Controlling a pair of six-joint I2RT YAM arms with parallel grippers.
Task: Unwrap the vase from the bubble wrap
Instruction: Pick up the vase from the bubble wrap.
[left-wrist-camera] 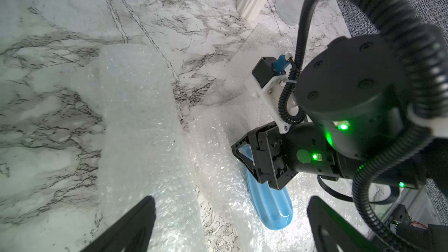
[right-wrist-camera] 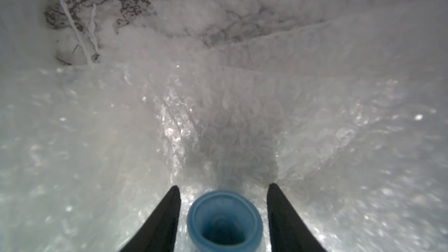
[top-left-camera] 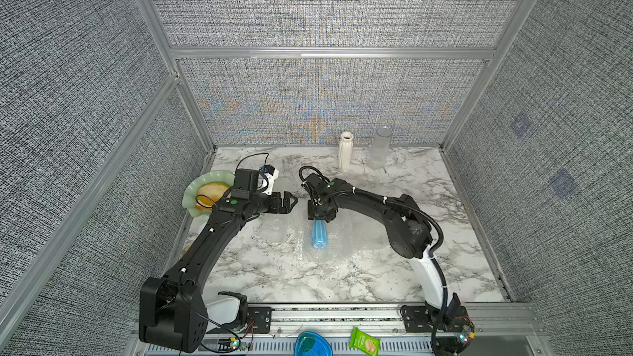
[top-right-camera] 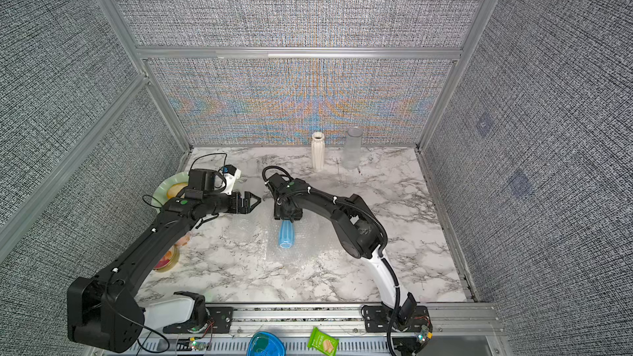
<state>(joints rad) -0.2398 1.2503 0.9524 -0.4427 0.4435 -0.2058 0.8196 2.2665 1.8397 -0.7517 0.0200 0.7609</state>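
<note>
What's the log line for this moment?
vase: uncovered, lying on bubble wrap | right gripper: open, straddling vase | left gripper: open, empty

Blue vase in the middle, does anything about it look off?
Yes: the blue vase lies on its side on the spread bubble wrap, while the white ribbed vase and translucent vase at the back stand upright.

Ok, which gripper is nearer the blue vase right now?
Right. The right gripper straddles one end of the blue vase, a finger on either side. The left gripper hangs open off to its side, above the bubble wrap, clear of the vase.
</note>
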